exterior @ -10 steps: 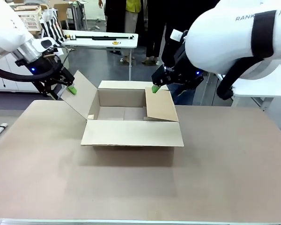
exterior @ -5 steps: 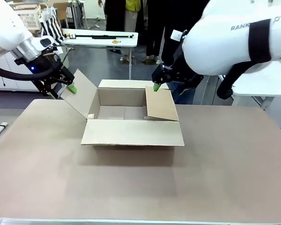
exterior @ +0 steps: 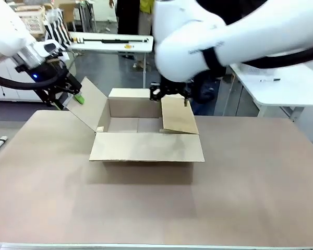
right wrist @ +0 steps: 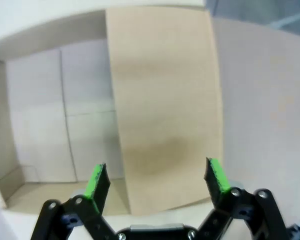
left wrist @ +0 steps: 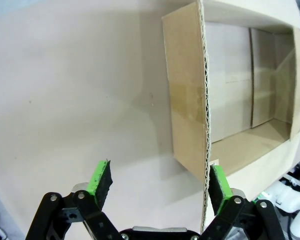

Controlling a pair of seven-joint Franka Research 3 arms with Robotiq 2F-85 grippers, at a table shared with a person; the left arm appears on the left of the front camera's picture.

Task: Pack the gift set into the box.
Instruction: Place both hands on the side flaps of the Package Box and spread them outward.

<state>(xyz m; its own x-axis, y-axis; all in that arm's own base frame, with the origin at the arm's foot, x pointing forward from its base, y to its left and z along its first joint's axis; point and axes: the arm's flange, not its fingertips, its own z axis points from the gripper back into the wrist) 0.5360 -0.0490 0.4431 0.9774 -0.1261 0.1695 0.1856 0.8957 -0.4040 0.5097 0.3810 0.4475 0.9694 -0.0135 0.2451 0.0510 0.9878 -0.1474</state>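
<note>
Standing open in the middle of the table [exterior: 250, 182], the box [exterior: 146, 148] waits to be filled while both arms tend its flaps, and the trouble lies in those flaps. The right flap [exterior: 178, 117] leans inward over the opening. Unless it is pushed back, it will likely shut off part of the space to be packed. The right fingers [right wrist: 215, 176] hang spread by that flap's far edge, one pad towards each side of the panel, gripping nothing, so a downward move would probably fold it further in. At the left, the left flap [exterior: 91, 107] stands tilted outward. Its corrugated edge runs up between the spread left fingers [left wrist: 102, 180], close against the pad nearer the box's hollow and apart from the other. Nothing pinches it, so it may spring back, and a hard sideways nudge could slide the light box across the table.
</note>
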